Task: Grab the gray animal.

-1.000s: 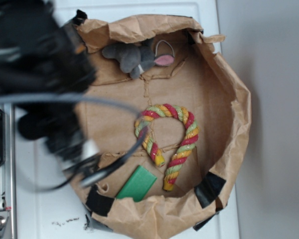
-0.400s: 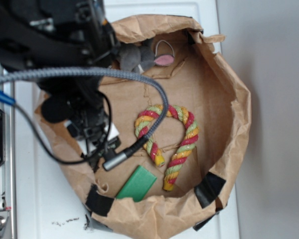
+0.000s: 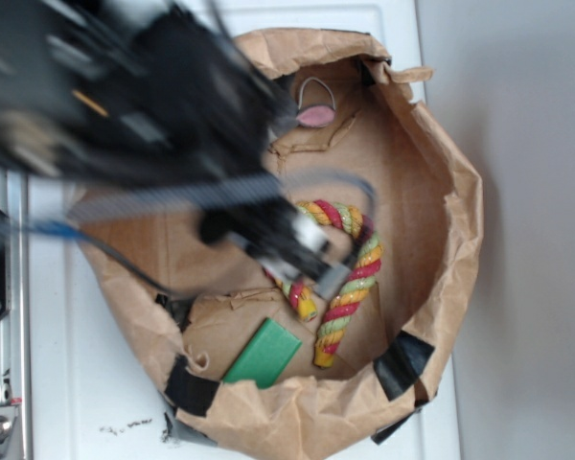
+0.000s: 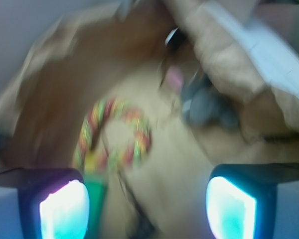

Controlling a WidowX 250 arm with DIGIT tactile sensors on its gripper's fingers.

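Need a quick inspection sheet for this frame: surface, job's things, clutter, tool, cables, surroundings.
Surface: brown paper bag, rolled rim, black tape patches, on white top.
Job's things: gray animal blurred in wrist view; from exterior view only its pink ear and cord show past the arm.
Clutter: striped rope toy; green block.
Tool: open, empty, above bag.
Cables: gray cable crossing bag.
Surroundings: gray floor.

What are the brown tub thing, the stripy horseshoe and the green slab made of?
The brown tub looks like kraft paper: matte, creased, with a rolled rim and dark tape patches. The stripy horseshoe seems to be twisted rope, probably cotton, given its fuzzy spiralling red, yellow and green strands. The green slab is smooth, flat and sharp-edged; it could be plastic, painted wood or foam, and the pictures cannot settle which.
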